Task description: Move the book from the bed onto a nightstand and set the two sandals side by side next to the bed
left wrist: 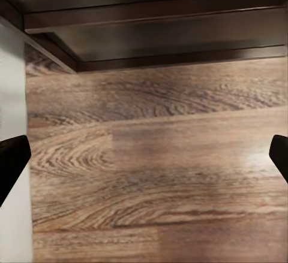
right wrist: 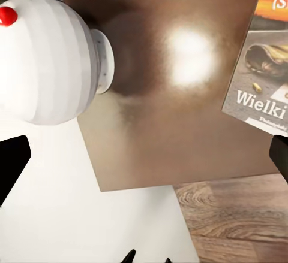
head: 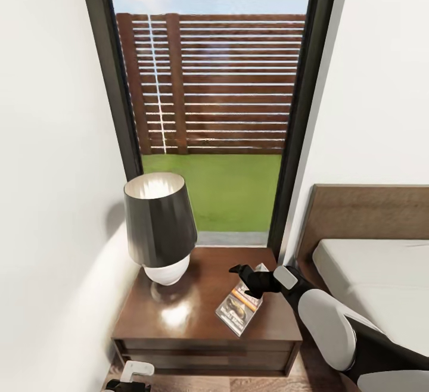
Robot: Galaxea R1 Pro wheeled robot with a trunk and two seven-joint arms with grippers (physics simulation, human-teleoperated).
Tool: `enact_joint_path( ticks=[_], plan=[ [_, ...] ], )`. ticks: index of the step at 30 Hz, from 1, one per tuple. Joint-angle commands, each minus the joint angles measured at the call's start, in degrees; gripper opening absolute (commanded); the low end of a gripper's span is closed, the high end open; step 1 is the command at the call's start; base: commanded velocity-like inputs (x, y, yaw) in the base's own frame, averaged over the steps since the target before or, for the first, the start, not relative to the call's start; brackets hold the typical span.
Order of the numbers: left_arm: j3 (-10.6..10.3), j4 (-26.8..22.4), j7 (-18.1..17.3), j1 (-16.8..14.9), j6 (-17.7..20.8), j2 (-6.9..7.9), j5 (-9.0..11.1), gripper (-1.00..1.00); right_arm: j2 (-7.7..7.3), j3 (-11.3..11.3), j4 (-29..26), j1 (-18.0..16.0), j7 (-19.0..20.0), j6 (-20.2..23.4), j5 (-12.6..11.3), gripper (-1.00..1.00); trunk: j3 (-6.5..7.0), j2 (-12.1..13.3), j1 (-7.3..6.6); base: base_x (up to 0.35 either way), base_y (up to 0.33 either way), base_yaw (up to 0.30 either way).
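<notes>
Left edge, head view: white wall, then a lamp with dark shade and white ribbed base standing on the left rear of the nightstand. The nightstand top is glossy dark brown and shows a bright reflection just in front of the lamp base. Low at the frame's bottom edge, a part of the left arm, white and black, sits in front of the drawer front.

Left gripper: in the left wrist view, two black fingertips sit at opposite picture edges, spread wide, nothing between them. Beyond them lie wood-plank floor and the nightstand's dark underside.

Centre: tall black-framed window behind the nightstand, slatted fence and grass outside.

Book: flat on the nightstand's right front part, tilted, cover up, orange band and white lettering visible.

Right gripper: black, hovering over the book's far end. In the right wrist view its fingertips stand wide apart at the picture edges, holding nothing; the lamp base and book corner lie beyond.

Right: bed, brown headboard, pale mattress, just beside the nightstand.
</notes>
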Motion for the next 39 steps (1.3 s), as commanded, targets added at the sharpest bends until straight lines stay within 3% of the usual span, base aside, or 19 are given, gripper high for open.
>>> enact_joint_path(
  ticks=[1,39],
  plan=[
    [-0.47,-0.15,0.26,-0.01,0.32,0.06,0.57,1.0,0.01,-0.21,-0.1,-0.01,0.1,0.25,0.3,1.0,0.13,0.39,-0.23,0.0,0.0,0.0],
    [-0.44,0.49,0.46,-0.01,0.26,0.07,0.54,1.0,-0.01,-0.11,0.01,0.29,0.35,-1.16,0.52,1.0,6.95,15.63,-8.58,0.0,0.0,0.0]
  ],
)
